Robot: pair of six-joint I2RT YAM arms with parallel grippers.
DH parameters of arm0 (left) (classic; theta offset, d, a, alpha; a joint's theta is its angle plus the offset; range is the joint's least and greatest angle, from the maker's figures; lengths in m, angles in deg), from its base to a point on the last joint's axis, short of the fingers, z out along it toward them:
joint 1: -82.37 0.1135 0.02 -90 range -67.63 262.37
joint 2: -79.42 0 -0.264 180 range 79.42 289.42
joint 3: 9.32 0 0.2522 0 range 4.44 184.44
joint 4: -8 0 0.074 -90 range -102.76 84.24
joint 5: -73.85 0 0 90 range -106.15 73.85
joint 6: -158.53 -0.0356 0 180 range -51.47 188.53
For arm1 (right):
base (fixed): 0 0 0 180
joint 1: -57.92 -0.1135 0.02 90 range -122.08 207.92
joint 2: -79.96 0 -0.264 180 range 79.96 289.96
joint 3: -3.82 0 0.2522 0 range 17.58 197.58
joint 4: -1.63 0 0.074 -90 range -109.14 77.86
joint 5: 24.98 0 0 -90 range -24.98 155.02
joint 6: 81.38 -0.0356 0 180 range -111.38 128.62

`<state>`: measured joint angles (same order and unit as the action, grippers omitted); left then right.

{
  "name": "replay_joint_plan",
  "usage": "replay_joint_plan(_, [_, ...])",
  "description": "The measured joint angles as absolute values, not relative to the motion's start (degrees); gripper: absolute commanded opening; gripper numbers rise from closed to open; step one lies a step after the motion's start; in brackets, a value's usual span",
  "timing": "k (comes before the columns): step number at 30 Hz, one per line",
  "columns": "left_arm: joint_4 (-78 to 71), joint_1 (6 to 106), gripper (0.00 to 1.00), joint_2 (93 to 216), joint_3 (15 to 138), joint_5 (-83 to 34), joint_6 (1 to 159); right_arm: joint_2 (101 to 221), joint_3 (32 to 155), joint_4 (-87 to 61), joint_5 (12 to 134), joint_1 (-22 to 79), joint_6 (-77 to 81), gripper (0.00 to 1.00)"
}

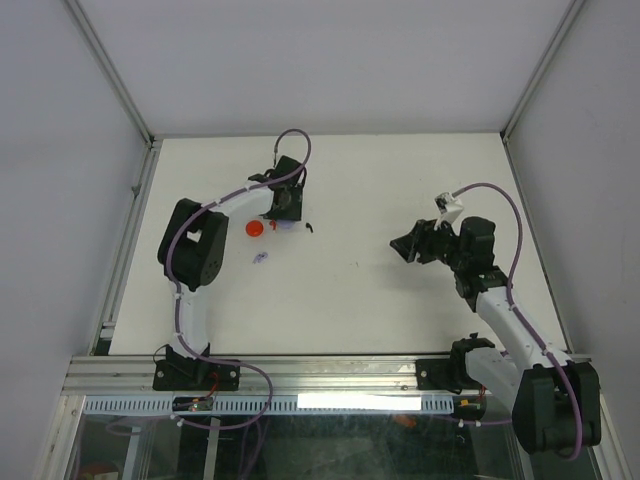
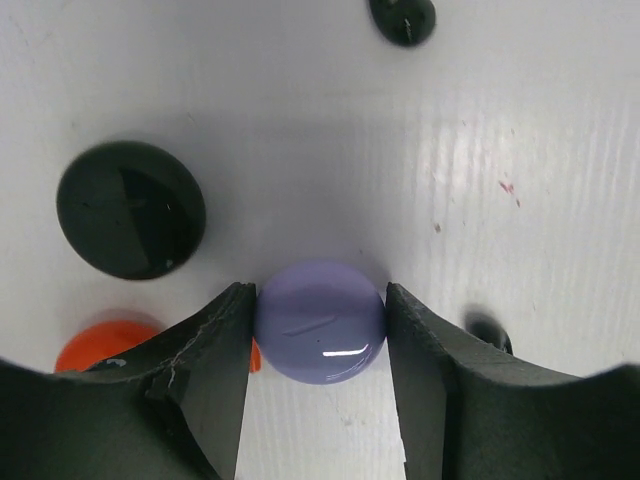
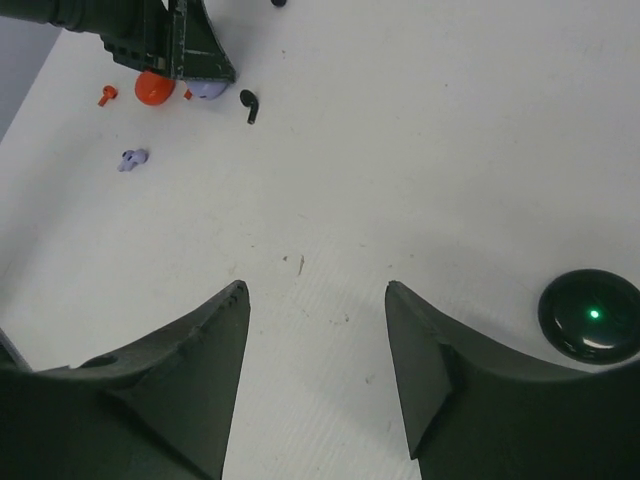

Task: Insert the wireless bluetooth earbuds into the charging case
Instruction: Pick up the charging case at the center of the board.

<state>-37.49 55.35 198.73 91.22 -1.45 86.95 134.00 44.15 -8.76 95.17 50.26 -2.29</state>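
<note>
A pale purple round case point(image 2: 320, 322) sits on the table between the fingers of my left gripper point(image 2: 318, 288). The jaws stand wide on either side of it, at or almost at its sides. A black round case point(image 2: 130, 222) lies to its upper left and a red case point(image 2: 105, 345) shows behind the left finger. A black earbud point(image 2: 490, 330) peeks out beside the right finger. In the top view my left gripper point(image 1: 285, 205) is by the red case point(image 1: 254, 228), a pale purple earbud point(image 1: 260, 258) and the black earbud point(image 1: 310, 226). My right gripper point(image 3: 316, 290) is open and empty.
A black case with a green light point(image 3: 590, 315) lies right of my right gripper. A red earbud point(image 3: 106, 95) lies left of the red case point(image 3: 152, 88). A small black round object point(image 2: 402, 18) lies beyond the purple case. White walls enclose the table point(image 1: 400, 300).
</note>
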Motion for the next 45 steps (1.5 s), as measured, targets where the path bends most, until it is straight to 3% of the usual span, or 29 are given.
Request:
replay_joint_plan(24, [-23.81, 41.86, 0.4, 168.74, 73.87, 1.8, 91.86, 146.5, 40.55, 32.05, 95.85, 35.01, -12.52, 0.6])
replay_joint_plan(37, [-14.78, 36.53, 0.38, 160.52, 67.92, 1.78, 100.76, 157.13, 39.1, 54.39, 90.84, 27.62, -14.03, 0.58])
replay_joint_plan(45, [-11.17, 34.28, 0.36, 159.82, 66.33, 1.72, 103.1, 159.88, 39.12, 59.5, 87.21, 25.76, -13.97, 0.58])
